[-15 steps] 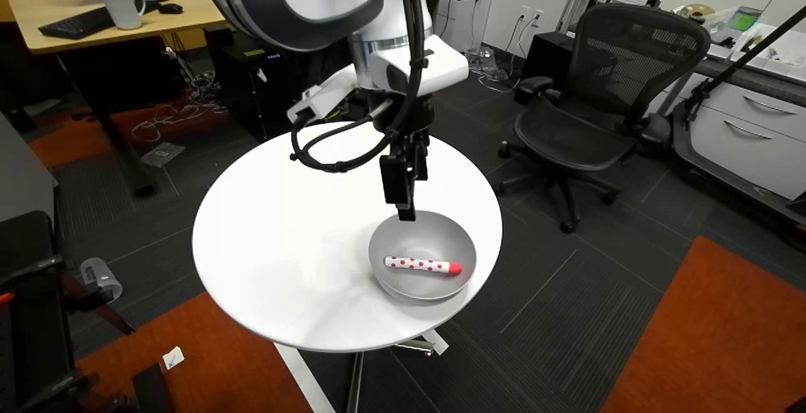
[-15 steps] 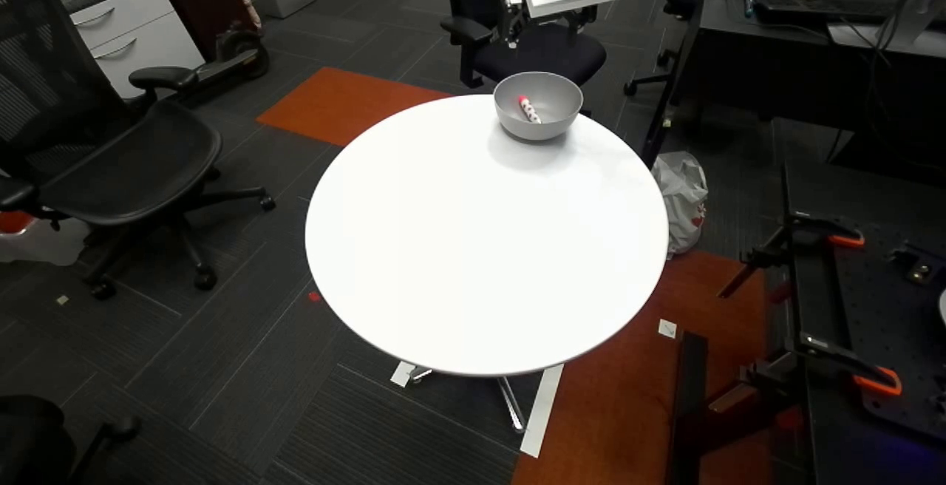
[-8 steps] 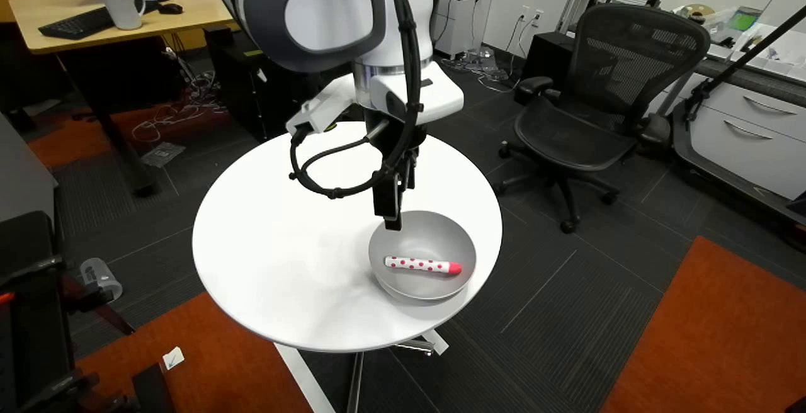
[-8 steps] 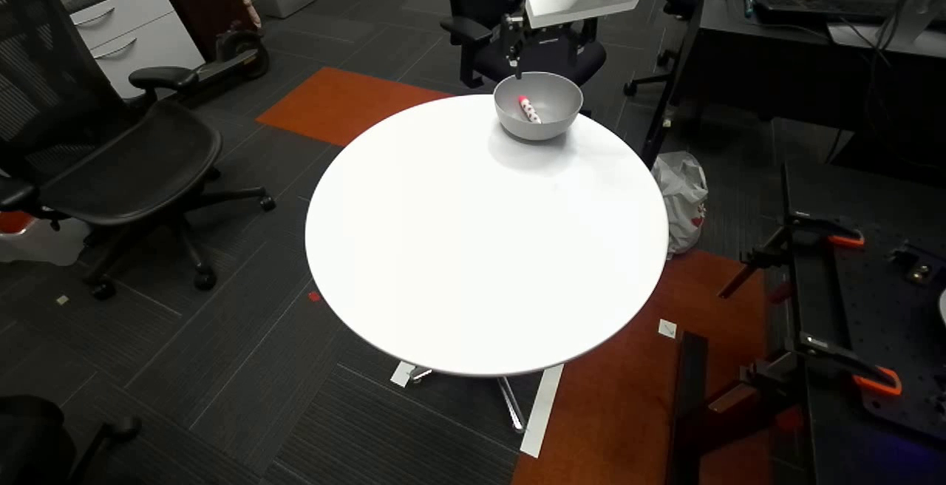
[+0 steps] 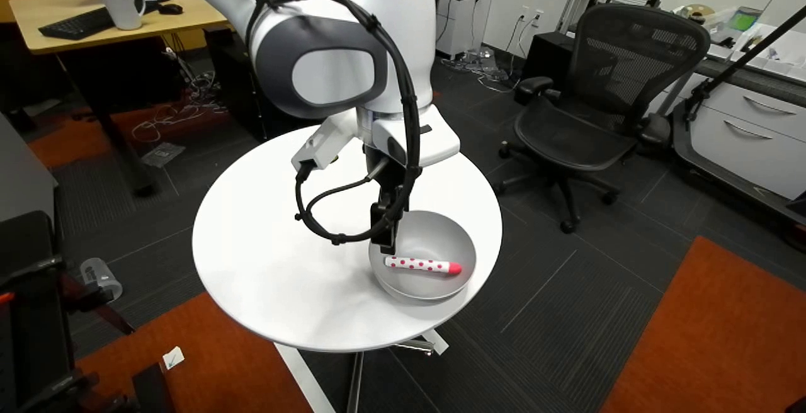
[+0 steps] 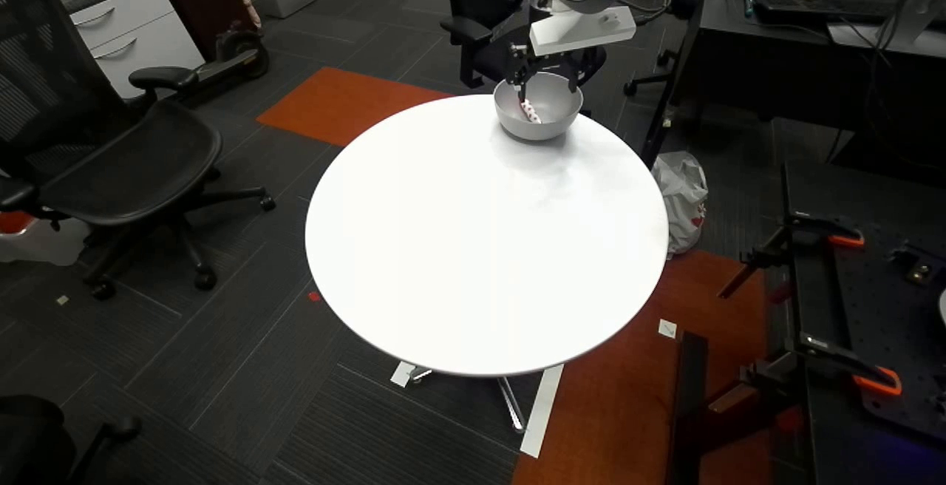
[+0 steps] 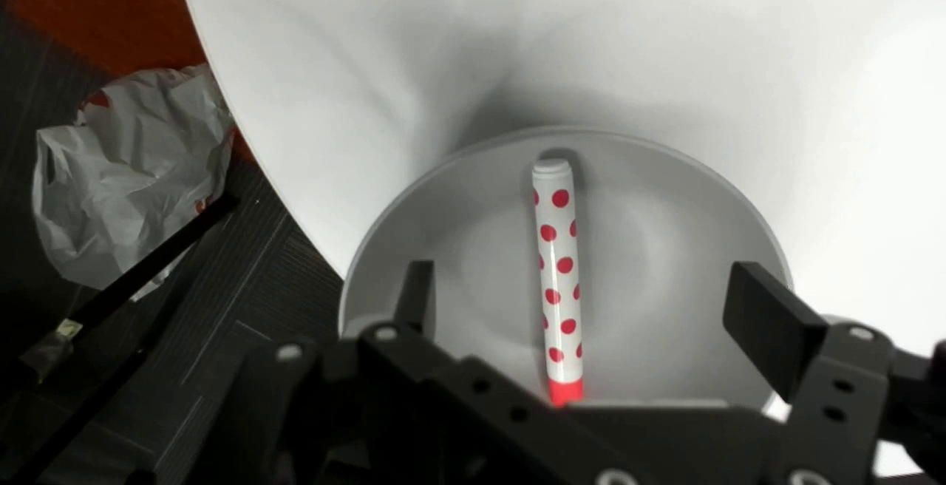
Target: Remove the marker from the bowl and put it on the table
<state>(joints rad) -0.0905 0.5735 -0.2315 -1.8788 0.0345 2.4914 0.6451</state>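
Observation:
The marker (image 5: 423, 265), white with red dots and a red end, lies in the grey bowl (image 5: 434, 230). It also shows in the other views (image 6: 530, 112) (image 7: 559, 278). The bowl (image 6: 536, 132) stands near the edge of the round white table (image 5: 283, 262). My gripper (image 7: 582, 285) is open and points down over the bowl. In the wrist view its fingers are wide apart, one on each side of the marker and touching neither. In an exterior view the gripper (image 6: 548, 92) reaches the bowl's opening, and one finger partly covers the marker's red end. How deep the fingertips are is hard to tell.
A black mesh chair (image 5: 611, 85) stands beside the table. A white plastic bag (image 6: 680, 200) lies on the floor by the table's edge. A black bench (image 6: 872, 307) with orange-tipped clamps is nearby. A wooden desk (image 5: 195, 10) stands behind the arm.
My gripper has moved down from above the bowl to its opening, and the fingers are now on either side of the marker. The marker and the bowl have not moved.

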